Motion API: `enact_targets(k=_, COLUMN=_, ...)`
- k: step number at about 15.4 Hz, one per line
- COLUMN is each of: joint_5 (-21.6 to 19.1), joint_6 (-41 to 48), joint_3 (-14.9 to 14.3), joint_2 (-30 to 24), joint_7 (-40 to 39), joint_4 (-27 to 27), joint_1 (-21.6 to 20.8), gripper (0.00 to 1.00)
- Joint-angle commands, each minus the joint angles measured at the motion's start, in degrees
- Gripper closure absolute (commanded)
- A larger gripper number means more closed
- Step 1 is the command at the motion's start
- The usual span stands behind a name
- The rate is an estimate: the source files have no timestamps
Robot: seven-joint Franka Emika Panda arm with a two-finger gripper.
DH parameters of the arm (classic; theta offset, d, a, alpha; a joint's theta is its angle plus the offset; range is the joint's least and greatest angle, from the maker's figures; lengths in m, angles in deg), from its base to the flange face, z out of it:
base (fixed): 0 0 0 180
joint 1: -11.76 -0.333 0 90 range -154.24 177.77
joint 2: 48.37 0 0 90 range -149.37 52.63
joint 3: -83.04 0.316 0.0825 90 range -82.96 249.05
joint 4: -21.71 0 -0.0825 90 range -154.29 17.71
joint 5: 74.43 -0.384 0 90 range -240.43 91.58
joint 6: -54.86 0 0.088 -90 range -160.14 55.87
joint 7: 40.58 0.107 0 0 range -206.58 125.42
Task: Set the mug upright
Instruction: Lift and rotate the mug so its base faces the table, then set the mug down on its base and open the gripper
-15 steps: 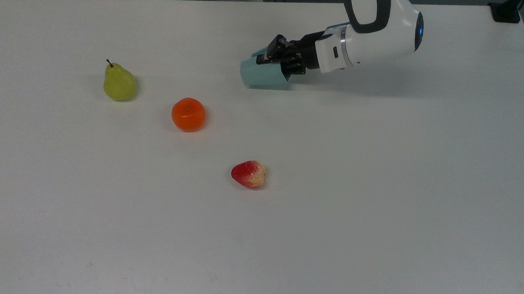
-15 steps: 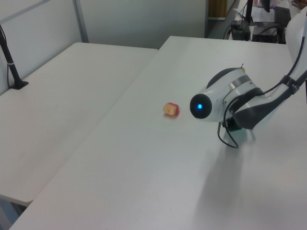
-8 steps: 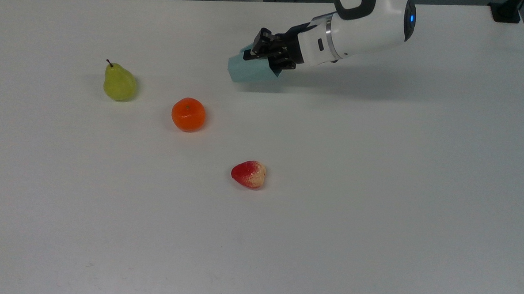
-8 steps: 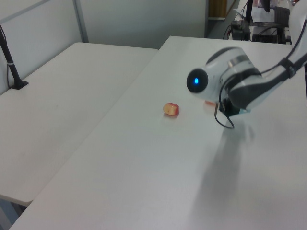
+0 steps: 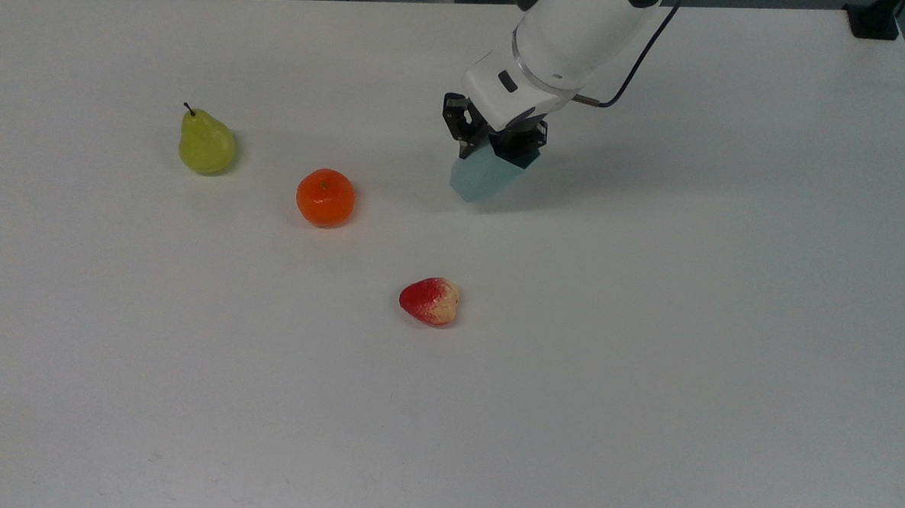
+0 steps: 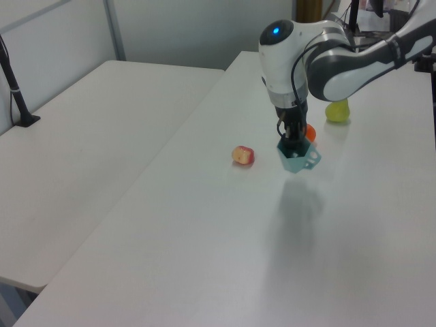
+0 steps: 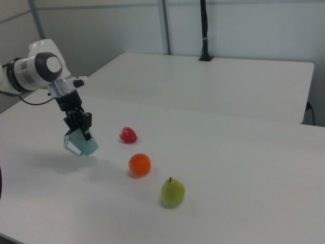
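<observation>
Mug [image 5: 485, 175] swung near-upright, lifted, tilted; gripper [image 5: 494, 140] clamped.

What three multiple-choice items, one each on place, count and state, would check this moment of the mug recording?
1. In the top view, which fruit lies nearest the mug?
A. pear
B. orange
C. strawberry

2. How many fruits lie on the table?
A. two
B. three
C. four

3. How is the mug now?
A. lying untouched on the table
B. held in the gripper
C. stacked on the orange

Key: 1 C, the strawberry lies nearer than the orange; 2 B, those two plus the pear; 3 B, the gripper clasps it at the rim.
</observation>
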Motion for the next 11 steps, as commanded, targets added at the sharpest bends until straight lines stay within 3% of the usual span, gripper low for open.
enact_targets(k=1, joint_5=-9.0, joint_6=-4.59, joint_3=0.02, joint_2=-0.16, joint_7=-8.97, joint_4=-2.39, joint_1=1.25, gripper=1.0)
enact_targets(k=4, joint_5=-12.7, joint_6=-6.53, joint_3=0.02, joint_2=1.69, joint_7=-16.19, joint_4=-2.48, joint_1=1.6, gripper=1.0)
enact_targets(k=8, joint_5=-13.58, joint_6=-7.94, joint_3=0.02, joint_2=2.48, joint_7=-22.7, joint_4=-2.57, joint_1=2.04, gripper=0.94)
enact_targets(k=9, joint_5=-13.93, joint_6=-7.94, joint_3=0.02, joint_2=2.48, joint_7=-23.23, joint_4=-2.48, joint_1=2.65, gripper=0.79)
enact_targets(k=11, joint_5=-13.94, joint_6=-7.5, joint_3=-0.06, joint_2=2.22, joint_7=-23.41, joint_4=-2.22, joint_1=3.36, gripper=0.25)
